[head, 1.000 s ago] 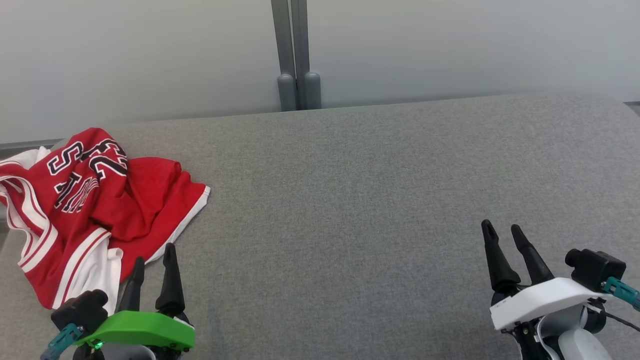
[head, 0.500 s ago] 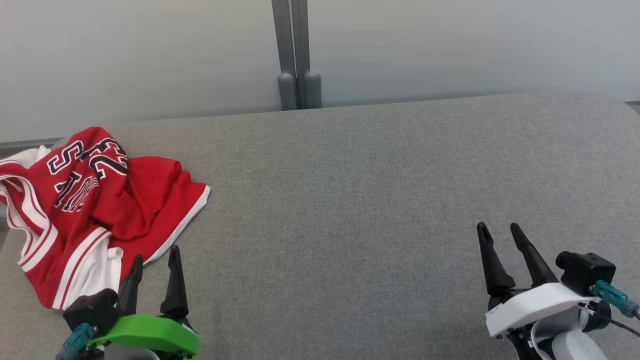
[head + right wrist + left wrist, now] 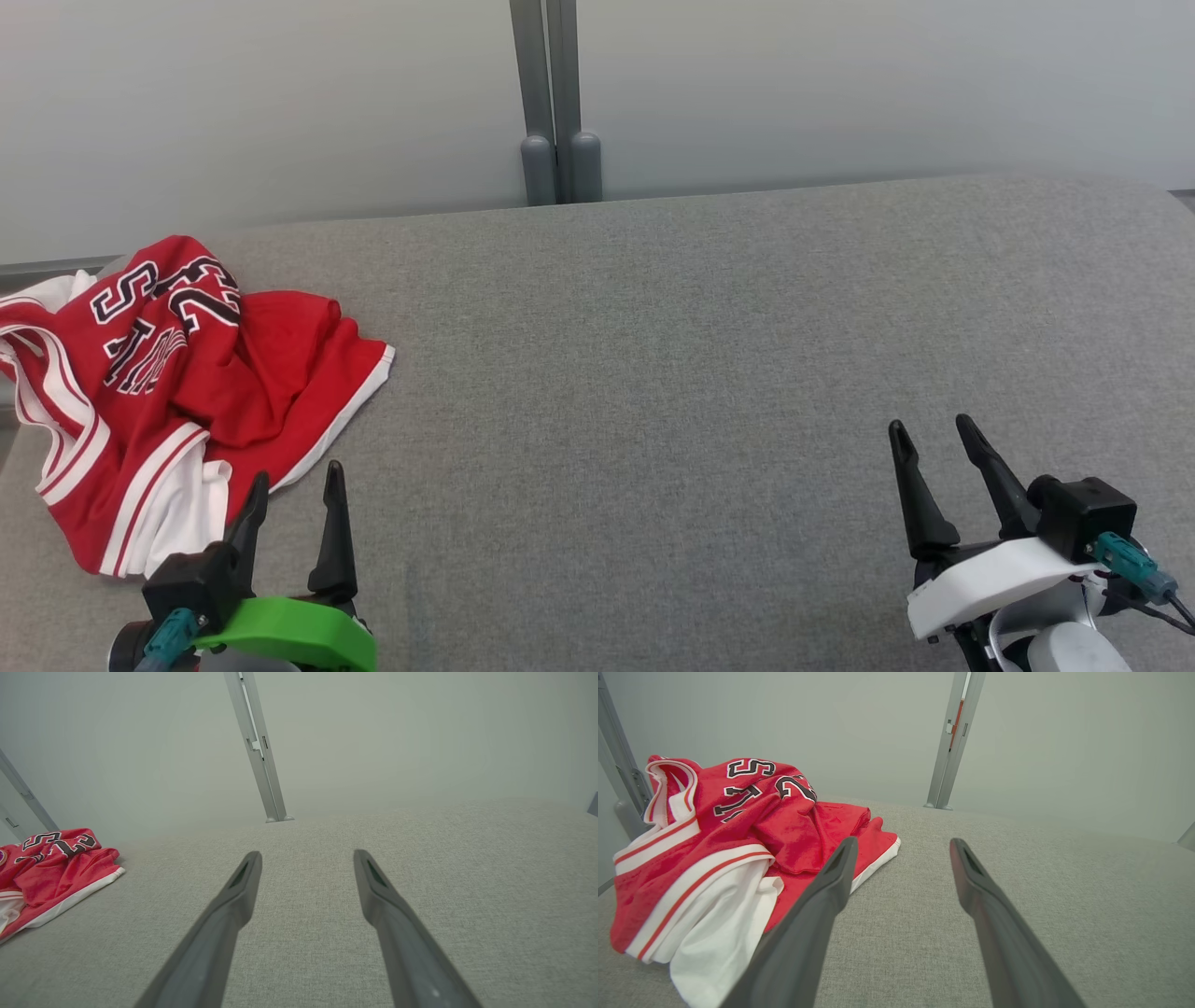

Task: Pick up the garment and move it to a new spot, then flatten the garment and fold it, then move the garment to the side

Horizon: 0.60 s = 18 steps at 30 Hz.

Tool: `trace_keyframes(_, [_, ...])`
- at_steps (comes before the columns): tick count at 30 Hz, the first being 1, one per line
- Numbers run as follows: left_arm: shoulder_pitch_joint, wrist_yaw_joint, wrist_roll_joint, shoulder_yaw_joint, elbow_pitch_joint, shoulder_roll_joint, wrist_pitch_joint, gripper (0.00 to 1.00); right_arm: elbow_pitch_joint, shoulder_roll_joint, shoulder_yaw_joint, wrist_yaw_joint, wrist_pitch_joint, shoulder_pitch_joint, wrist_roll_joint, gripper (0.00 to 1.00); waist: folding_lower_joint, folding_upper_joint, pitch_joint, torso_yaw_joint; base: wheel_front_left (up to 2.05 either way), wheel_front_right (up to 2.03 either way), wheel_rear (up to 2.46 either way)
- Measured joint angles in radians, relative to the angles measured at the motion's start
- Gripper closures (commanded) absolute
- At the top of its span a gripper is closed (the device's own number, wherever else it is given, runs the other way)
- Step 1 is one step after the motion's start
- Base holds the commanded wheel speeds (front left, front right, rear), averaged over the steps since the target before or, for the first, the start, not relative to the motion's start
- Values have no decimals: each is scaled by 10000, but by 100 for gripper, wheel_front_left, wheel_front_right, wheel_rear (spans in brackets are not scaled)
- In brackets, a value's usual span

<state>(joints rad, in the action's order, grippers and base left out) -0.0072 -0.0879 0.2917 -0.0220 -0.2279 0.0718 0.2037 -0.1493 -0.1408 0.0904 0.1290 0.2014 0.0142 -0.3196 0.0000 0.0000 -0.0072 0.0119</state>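
The garment (image 3: pixel 177 383) is a red jersey with white trim and black-and-white lettering, lying crumpled at the left end of the grey fabric surface (image 3: pixel 653 373). It also appears as the garment (image 3: pixel 738 830) in the left wrist view and the garment (image 3: pixel 51 868) at the far left of the right wrist view. My left gripper (image 3: pixel 297 476) stands open just off the jersey's near edge, with nothing between its fingers (image 3: pixel 840 868). Far off at the lower right, my right gripper (image 3: pixel 932 429) is open and empty over bare fabric.
A grey post (image 3: pixel 551 103) rises behind the surface against a pale wall. The surface's far edge runs across the view, and its left end lies under the jersey. A wide stretch of bare fabric separates the two grippers.
Both grippers have drawn back a little toward the bottom of the head view. The garment lies as before.
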Motion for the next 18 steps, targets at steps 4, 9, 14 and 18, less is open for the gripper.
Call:
trace_keyframes(4, [34,0,-389,-10,6,12,52,0,35,6,2,2,90,-8,293,0,0,0,-11,-1,0,0,0])
trace_keyframes(9, [87,0,-732,21,-27,42,153,0,42,12,-8,2,176,-70,704,0,0,0,-8,-10,0,0,0])
trace_keyframes(14, [104,15,-1108,142,-63,48,268,0,15,48,-165,13,293,-119,938,0,0,0,-3,6,0,0,0])
trace_keyframes(18, [114,15,-1304,249,-153,48,347,0,-48,84,-391,13,355,-232,1120,0,0,0,0,24,0,0,0])
